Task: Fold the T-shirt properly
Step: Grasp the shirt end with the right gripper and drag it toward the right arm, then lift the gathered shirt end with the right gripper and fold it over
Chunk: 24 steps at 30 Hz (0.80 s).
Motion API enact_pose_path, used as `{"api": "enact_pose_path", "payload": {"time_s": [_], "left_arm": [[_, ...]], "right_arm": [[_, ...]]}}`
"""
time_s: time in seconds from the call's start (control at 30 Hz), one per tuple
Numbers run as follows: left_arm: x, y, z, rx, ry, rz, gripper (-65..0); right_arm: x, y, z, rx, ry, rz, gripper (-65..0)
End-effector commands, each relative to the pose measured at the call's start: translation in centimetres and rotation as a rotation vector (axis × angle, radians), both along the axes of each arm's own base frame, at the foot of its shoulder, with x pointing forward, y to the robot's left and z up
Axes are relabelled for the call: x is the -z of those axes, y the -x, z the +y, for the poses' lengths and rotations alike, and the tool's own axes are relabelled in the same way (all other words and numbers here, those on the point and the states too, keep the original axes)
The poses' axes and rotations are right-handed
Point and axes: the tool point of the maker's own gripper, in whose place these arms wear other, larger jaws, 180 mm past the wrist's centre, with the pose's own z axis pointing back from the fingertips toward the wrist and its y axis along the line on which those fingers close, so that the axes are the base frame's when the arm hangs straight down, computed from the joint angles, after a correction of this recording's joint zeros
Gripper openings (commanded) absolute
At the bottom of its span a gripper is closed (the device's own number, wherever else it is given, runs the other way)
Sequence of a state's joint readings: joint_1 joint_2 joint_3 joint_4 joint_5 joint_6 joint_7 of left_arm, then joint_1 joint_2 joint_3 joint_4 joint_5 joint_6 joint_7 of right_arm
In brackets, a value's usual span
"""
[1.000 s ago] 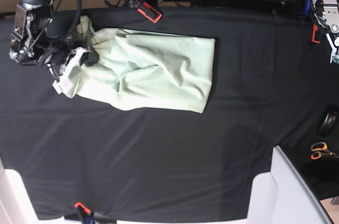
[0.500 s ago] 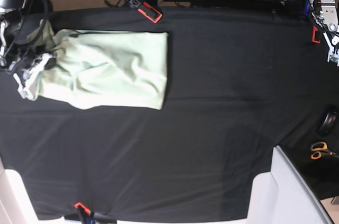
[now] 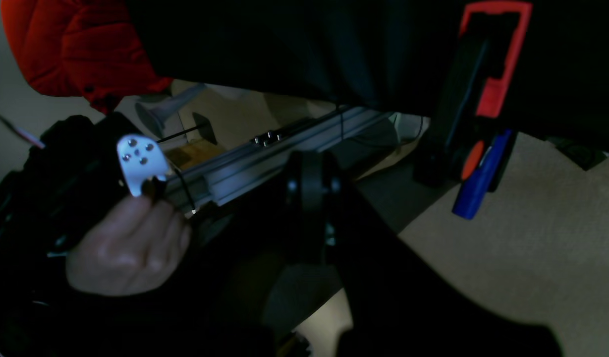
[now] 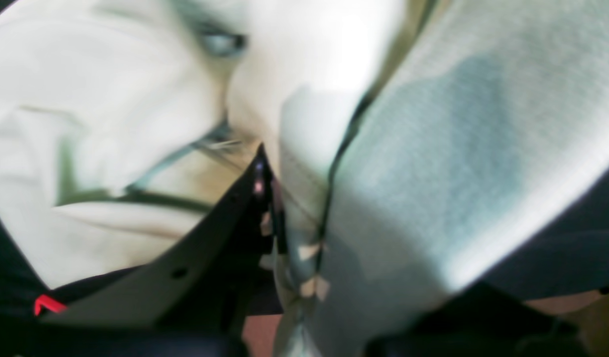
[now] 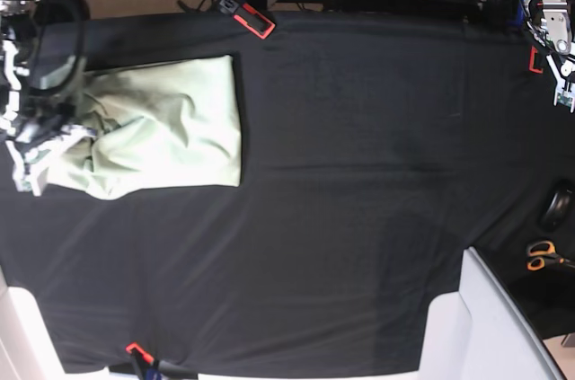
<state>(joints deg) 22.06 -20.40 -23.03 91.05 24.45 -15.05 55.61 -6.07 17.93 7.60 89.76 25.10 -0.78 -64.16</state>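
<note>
The pale mint-green T-shirt lies folded into a rough rectangle at the far left of the black tablecloth. Its left end is bunched up. My right gripper is at that bunched end, shut on the cloth. In the right wrist view the T-shirt fills the frame and a fold is pinched in the right gripper. My left gripper hangs at the far right table edge, away from the shirt. In the left wrist view the left gripper is dark, shut and holds nothing.
Red-and-black clamps grip the tablecloth edges. Orange-handled scissors and a dark round object lie at the right. A white panel stands at the bottom right. A person's hand shows beyond the table edge.
My right gripper has dragged the T-shirt to the left across the table, so its right edge now lies much further left. The left arm has stayed put.
</note>
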Motion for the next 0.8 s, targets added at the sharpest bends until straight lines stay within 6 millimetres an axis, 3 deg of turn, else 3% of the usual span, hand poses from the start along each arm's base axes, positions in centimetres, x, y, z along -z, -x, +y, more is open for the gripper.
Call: {"api": "enact_pose_path", "payload": {"time_s": [0.0,0.3,0.57,0.77], "left_arm": [[-1.6,-0.6,0.9,0.010,-0.050,-0.016,-65.0],[-1.4,-0.6,0.8,0.010,-0.045,-0.018,-65.0],[-0.2,-1.0,-0.4,0.044,-0.006,-0.048,-65.0],[0.4,-0.9,-1.1,0.048,0.014,-0.055,-65.0]], "right_arm": [[-0.8,-0.9,0.0,-0.002,0.016,-0.032,-65.0],[0.0,-1.4,5.6,0.002,0.017,-0.016,-65.0],[0.5,-1.6,8.4,-0.042,0.059,0.013,-65.0],[0.3,-1.4,5.3,0.015,0.185,0.008,-65.0]]}}
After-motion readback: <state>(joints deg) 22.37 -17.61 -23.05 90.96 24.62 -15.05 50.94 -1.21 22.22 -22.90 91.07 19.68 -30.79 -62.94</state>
